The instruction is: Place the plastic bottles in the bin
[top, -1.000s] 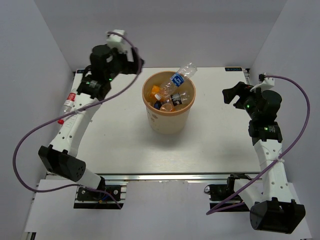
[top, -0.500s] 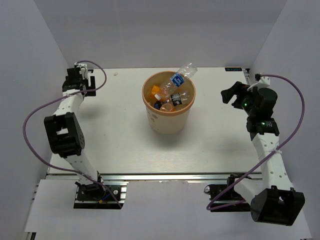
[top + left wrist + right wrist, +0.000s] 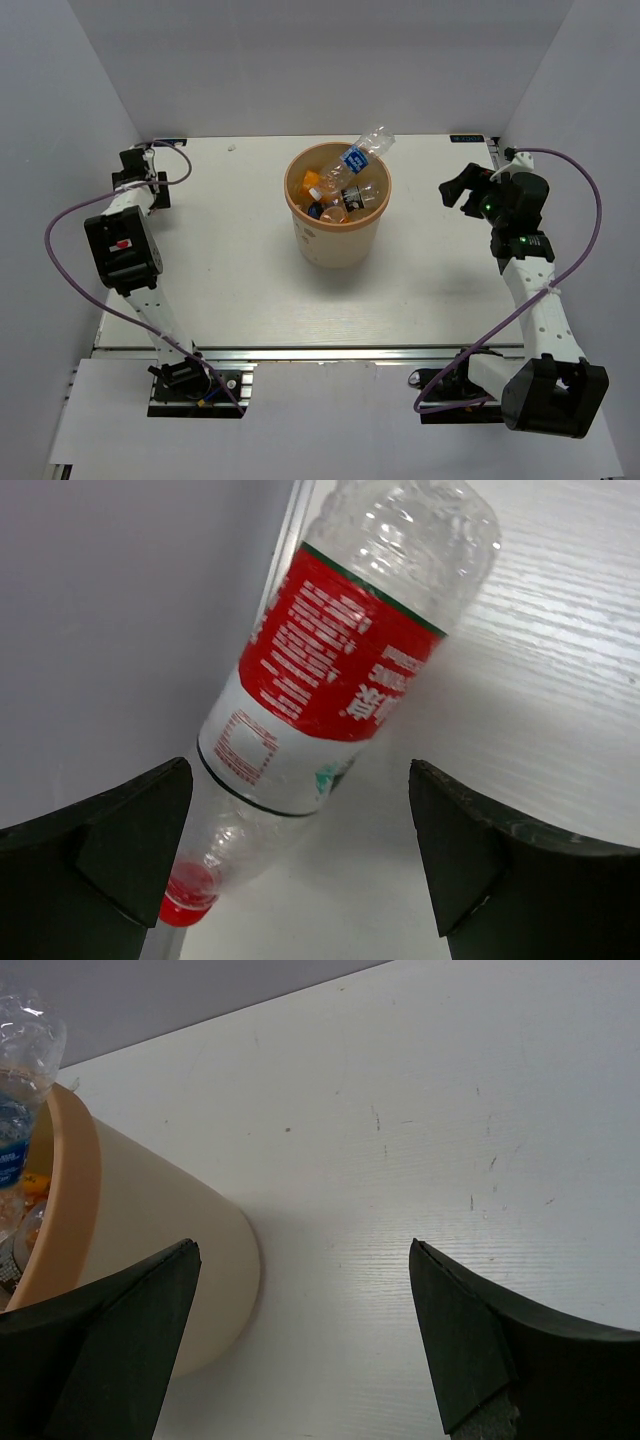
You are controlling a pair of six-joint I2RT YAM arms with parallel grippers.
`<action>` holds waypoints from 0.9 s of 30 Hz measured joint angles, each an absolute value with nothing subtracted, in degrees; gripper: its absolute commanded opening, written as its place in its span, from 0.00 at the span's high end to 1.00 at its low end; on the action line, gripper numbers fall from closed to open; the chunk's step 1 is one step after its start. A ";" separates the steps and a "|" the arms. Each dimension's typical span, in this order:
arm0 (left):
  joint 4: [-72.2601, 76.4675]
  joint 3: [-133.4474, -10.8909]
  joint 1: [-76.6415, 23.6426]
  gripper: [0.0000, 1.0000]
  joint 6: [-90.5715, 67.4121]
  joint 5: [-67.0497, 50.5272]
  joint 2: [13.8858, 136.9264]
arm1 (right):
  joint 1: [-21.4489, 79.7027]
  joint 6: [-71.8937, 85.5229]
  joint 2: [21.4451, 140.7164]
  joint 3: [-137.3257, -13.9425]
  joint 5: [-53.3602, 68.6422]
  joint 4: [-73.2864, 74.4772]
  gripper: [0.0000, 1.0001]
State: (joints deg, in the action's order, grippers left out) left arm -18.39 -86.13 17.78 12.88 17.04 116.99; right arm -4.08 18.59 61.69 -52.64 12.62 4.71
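**One bottle lies outside the bin, both grippers wide open**

At the far-left corner of the table (image 3: pixel 230 280), your left gripper (image 3: pixel 140 168) hangs low with its jaws spread wide, holding nothing. Its wrist camera shows the red-label bottle (image 3: pixel 340 670) lying on its side between the two fingers (image 3: pixel 120 840). The bottle sits right against the grey side wall (image 3: pixel 120 610), with its red cap (image 3: pixel 185 895) farthest from the camera. No finger touches the bottle.

In the middle of the table stands the bin (image 3: pixel 338 240), upright. A clear blue-label bottle (image 3: pixel 362 152) pokes out tilted over its far rim, and orange bottles (image 3: pixel 318 186) lie inside with others.

To the right of the bin and well apart from it, your right gripper (image 3: pixel 458 190) is also wide open and empty over bare table.
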 measured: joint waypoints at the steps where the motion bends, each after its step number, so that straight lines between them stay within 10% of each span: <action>1: -18.20 -86.65 18.15 0.02 12.88 17.02 117.56 | -4.08 18.59 61.80 -52.64 12.64 4.71 0.11; 9: -18.68 -90.43 20.34 0.06 11.90 16.10 124.25 | -4.12 18.61 61.98 -52.64 12.60 4.58 0.11; 17: -25.71 -96.12 20.27 0.48 9.28 10.33 125.32 | -4.14 18.65 61.98 -52.64 12.80 4.49 0.11; 27: -19.97 -90.89 18.09 0.49 -5.50 -23.03 109.19 | -4.16 19.33 59.00 -52.60 15.18 4.19 0.11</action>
State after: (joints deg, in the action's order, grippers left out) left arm -19.97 -90.89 18.09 -5.50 -23.03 109.19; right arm -4.16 19.33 59.00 -52.60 15.18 4.19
